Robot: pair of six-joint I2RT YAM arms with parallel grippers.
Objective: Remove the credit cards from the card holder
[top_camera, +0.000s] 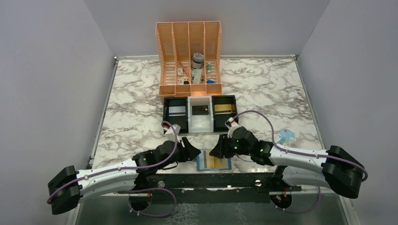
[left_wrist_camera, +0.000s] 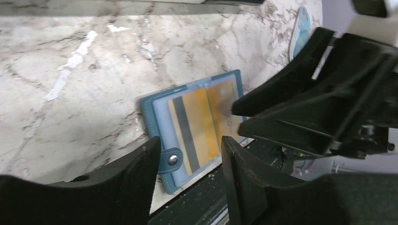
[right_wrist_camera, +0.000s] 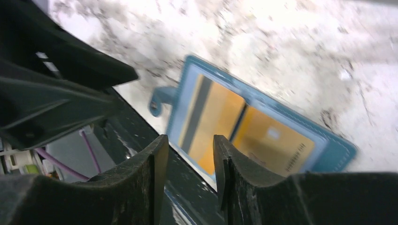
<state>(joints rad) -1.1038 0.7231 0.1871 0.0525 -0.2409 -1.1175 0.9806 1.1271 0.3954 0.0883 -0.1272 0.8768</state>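
Observation:
The blue card holder (top_camera: 201, 162) lies open and flat at the table's near edge, snap tab (left_wrist_camera: 170, 160) on its left side. Two gold credit cards sit in its pockets, one with a dark stripe (left_wrist_camera: 199, 124) and one beside it (left_wrist_camera: 224, 101); the right wrist view shows them too (right_wrist_camera: 213, 119) (right_wrist_camera: 274, 143). My left gripper (top_camera: 195, 153) hovers open over the holder's left edge with nothing between its fingers (left_wrist_camera: 190, 143). Just above the holder's right panel, my right gripper (top_camera: 214, 151) is open and empty as well (right_wrist_camera: 190, 139).
A black-and-white three-compartment tray (top_camera: 165, 117) behind the holder has a silver card (top_camera: 176, 111), a dark card (top_camera: 200, 110) and a gold card (top_camera: 224, 108). An orange file rack (top_camera: 190, 56) stands at the back. A pale blue packet (top_camera: 285, 137) lies right. A black bar (top_camera: 206, 180) lines the near edge.

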